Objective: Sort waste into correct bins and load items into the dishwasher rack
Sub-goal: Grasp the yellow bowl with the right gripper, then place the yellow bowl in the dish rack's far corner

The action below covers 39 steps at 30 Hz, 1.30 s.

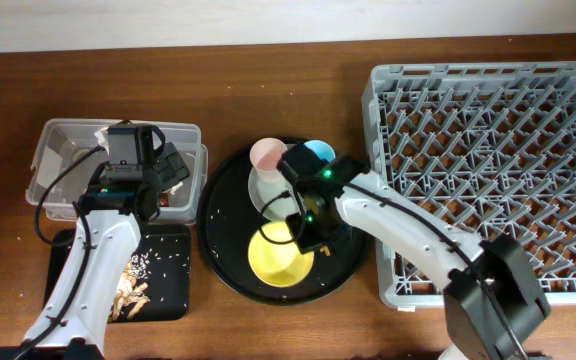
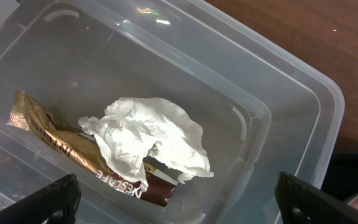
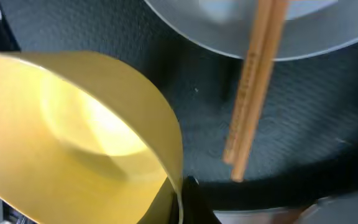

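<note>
In the right wrist view my right gripper (image 3: 180,202) is shut on the rim of the small yellow bowl (image 3: 73,124). Overhead, the right gripper (image 1: 306,238) sits at the right edge of the bowl (image 1: 278,258), on the round black tray. The wooden chopstick pair (image 3: 253,93) lies tilted across the pale plate (image 3: 241,28). A pink cup (image 1: 267,153) and a light blue cup (image 1: 319,151) stand behind the plate (image 1: 268,190). My left gripper (image 2: 190,204) hangs open over the clear box (image 2: 291,99), which holds the white napkin (image 2: 148,140) and the brown wrapper (image 2: 55,146).
The grey dishwasher rack (image 1: 488,170) fills the right side. A shallow black tray (image 1: 163,280) with food scraps and rice lies at the front left, below the clear box (image 1: 58,150). The round black tray (image 1: 223,220) sits between them.
</note>
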Each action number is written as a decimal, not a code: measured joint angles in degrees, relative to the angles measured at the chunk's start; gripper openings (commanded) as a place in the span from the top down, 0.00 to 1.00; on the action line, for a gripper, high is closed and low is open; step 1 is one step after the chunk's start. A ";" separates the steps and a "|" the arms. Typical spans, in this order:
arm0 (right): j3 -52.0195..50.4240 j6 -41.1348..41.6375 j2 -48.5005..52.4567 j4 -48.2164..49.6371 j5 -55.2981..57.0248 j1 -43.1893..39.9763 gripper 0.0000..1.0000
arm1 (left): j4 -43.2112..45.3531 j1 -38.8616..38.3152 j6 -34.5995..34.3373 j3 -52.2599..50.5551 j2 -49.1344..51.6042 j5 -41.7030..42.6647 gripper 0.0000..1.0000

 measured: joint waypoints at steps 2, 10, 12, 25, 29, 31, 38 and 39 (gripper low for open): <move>6.14 -2.05 -0.92 -5.20 4.48 -0.50 0.96 | 0.02 0.00 0.00 0.00 0.00 -0.02 0.00; 33.53 -4.79 -1.46 -3.02 56.35 -30.16 0.96 | 0.02 0.00 0.00 0.00 0.00 0.00 0.01; 33.53 -5.88 -1.46 1.31 63.95 -37.68 0.96 | 0.11 0.00 0.00 0.00 0.00 0.00 0.01; 33.75 -6.93 22.91 4.37 77.31 -54.75 0.96 | -0.04 0.00 0.00 0.00 0.00 0.00 0.01; 34.16 -6.95 23.89 5.70 76.46 -45.83 0.71 | -0.04 0.00 0.00 0.00 0.00 0.00 0.01; 34.14 -6.88 24.20 4.98 75.19 -42.88 0.55 | -0.07 0.00 0.00 0.00 0.00 0.00 0.01; 34.12 -6.95 24.26 0.81 69.79 -35.85 0.50 | -0.02 0.00 0.00 0.00 0.00 0.00 0.01; 34.12 -6.97 23.82 0.33 64.65 -35.04 0.50 | -0.02 0.00 -0.02 0.00 0.00 0.00 0.01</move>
